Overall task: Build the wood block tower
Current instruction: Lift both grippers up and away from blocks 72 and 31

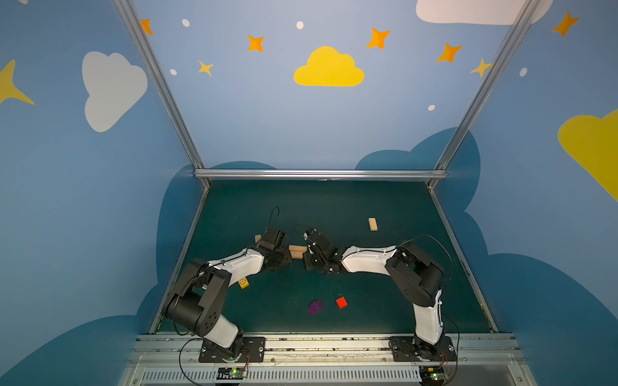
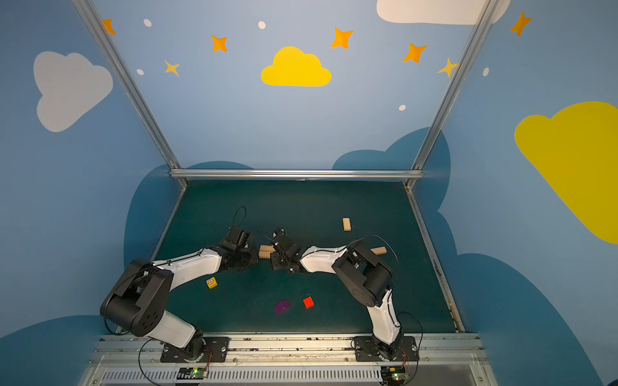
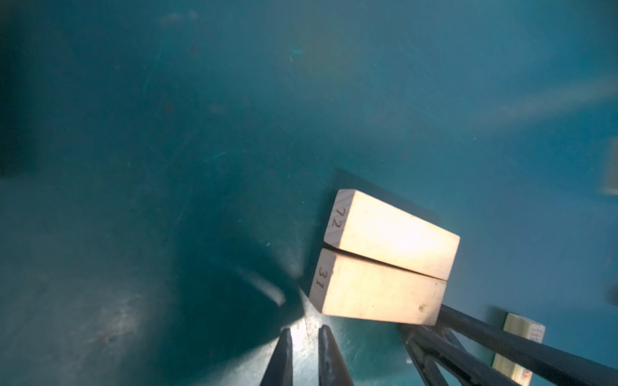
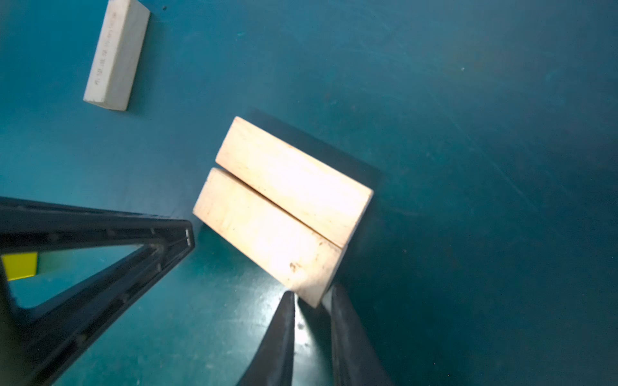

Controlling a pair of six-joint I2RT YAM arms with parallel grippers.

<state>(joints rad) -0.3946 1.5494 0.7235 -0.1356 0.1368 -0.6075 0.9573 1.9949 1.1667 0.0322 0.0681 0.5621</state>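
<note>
Blue walls painted with clouds and stars close in a dark teal mat (image 1: 334, 207) edged by aluminium rails (image 1: 319, 173). The mat is scuffed and glares under the wrist lights.

In both top views the wrists cover the claws and both ends of the pair of planks (image 1: 297, 251) lying mid-mat. A third plank (image 1: 257, 238), just left of the pair, peeps out from behind the left wrist. A fourth plank (image 2: 379, 250), right of the pair, shows past the right arm in a top view. A fifth plank (image 1: 373, 224) lies in the clear, beyond the pair and to its right, well apart. In the left wrist view an orange-printed plank (image 3: 518, 347) is cut off by dark fingers; I cannot tell which of these it is.

The pair is pale tan, lying flat with long sides touching and ends slightly offset. Their end grain is stamped: plank 72 (image 3: 394, 234) and plank 31 (image 3: 374, 294).

The left gripper (image 3: 304, 331) has its fingers a little apart, holding nothing, with the tips just beside plank 31's stamped end. The right gripper (image 4: 311, 295) is at the opposite end with its tips a little apart and that plank's corner between them; whether they pinch it I cannot tell.

Nearer the arm bases than the pair lie the yellow cube (image 1: 243, 282), to the left, and the blurred purple cube (image 1: 315, 307) with the red cube (image 1: 341, 302) near it.
</note>
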